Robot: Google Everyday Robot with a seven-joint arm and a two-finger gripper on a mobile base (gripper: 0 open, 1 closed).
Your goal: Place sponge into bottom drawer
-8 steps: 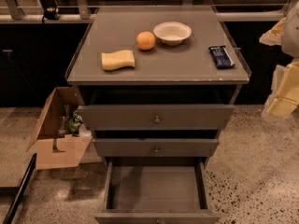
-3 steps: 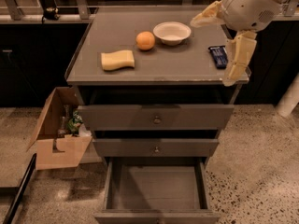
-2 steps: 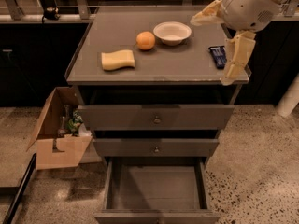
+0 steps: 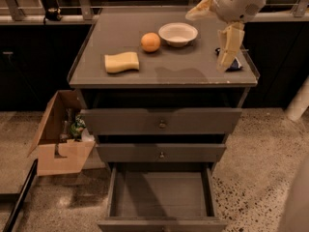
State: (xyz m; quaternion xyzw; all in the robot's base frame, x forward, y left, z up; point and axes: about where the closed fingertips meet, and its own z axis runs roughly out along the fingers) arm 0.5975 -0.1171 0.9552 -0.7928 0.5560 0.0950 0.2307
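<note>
Camera view: one sponge (image 4: 121,62), hand (image 4: 213,32) above cabinet (image 4: 164,82)

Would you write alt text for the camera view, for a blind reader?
The sponge lies on the grey cabinet top beside an orange and a white bowl. The tool hovers over the top's right edge; the bottom drawer stands open.
</note>
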